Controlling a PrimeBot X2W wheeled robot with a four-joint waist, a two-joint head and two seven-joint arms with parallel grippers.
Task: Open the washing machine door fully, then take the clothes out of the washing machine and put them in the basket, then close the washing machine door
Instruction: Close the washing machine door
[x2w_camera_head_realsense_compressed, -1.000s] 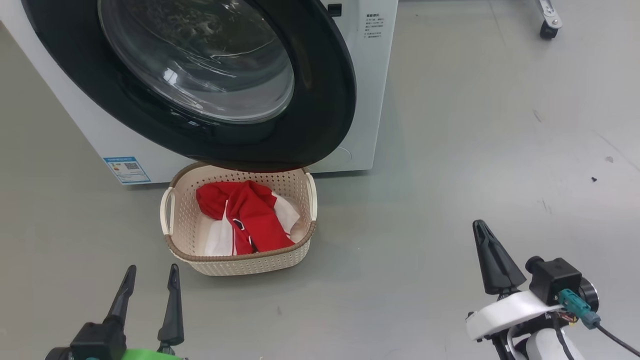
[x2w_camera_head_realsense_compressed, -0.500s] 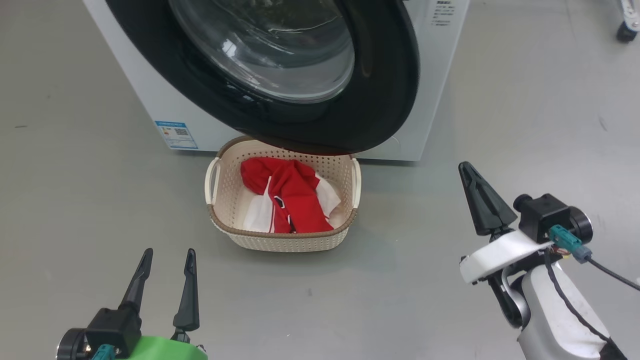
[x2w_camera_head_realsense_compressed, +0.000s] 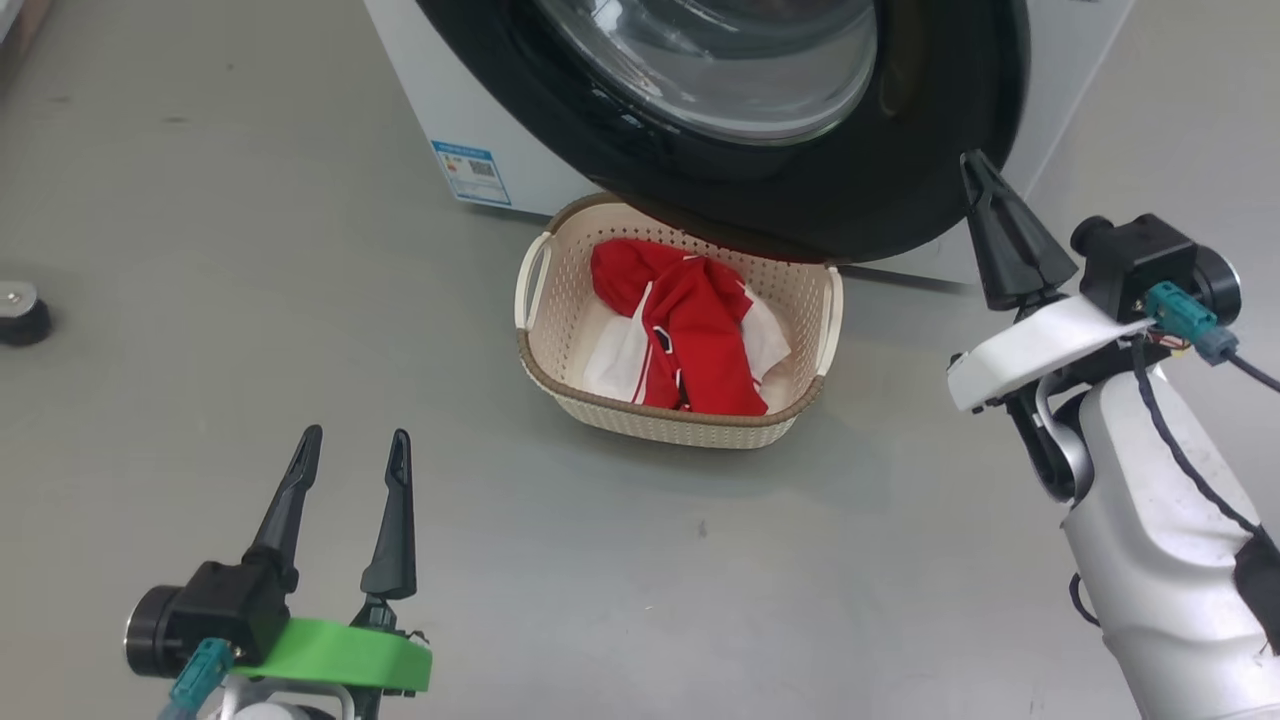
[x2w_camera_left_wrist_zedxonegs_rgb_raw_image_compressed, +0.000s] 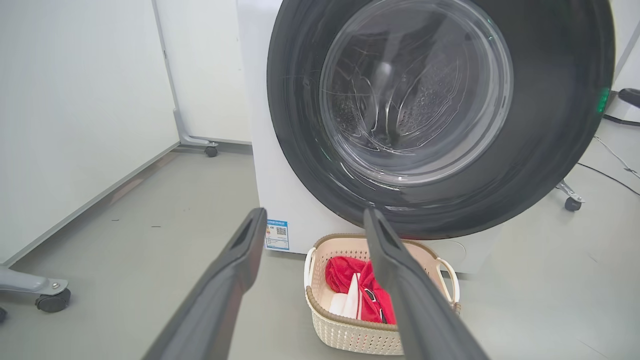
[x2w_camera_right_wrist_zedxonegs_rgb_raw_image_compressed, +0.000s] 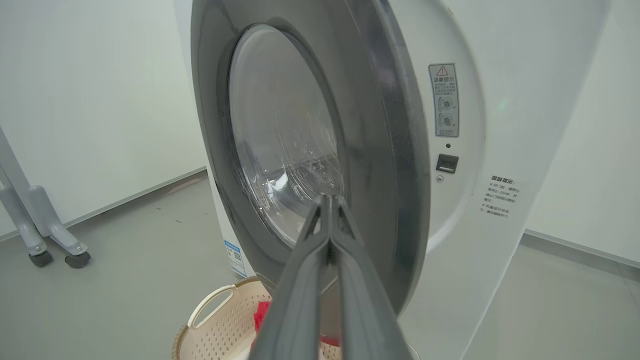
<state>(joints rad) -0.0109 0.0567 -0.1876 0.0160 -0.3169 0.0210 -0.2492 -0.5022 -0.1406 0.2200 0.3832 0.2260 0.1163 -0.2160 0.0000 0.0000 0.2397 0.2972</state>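
The left gripper (x2w_camera_head_realsense_compressed: 356, 436) was held with its two fingers spread wide and nothing between them, poised above the grey floor (x2w_camera_head_realsense_compressed: 200, 300) well short of the basket (x2w_camera_head_realsense_compressed: 532, 345). The right gripper (x2w_camera_head_realsense_compressed: 977, 165) was clamped shut on nothing, its tip raised just beside the lower right edge of the washing machine door (x2w_camera_head_realsense_compressed: 900, 185), though contact could not be made out. That door was seen swung out from the white washing machine (x2w_camera_head_realsense_compressed: 430, 90), its black rim overhanging the basket's far side, and the red and white clothes (x2w_camera_head_realsense_compressed: 700, 325) were piled inside the basket.
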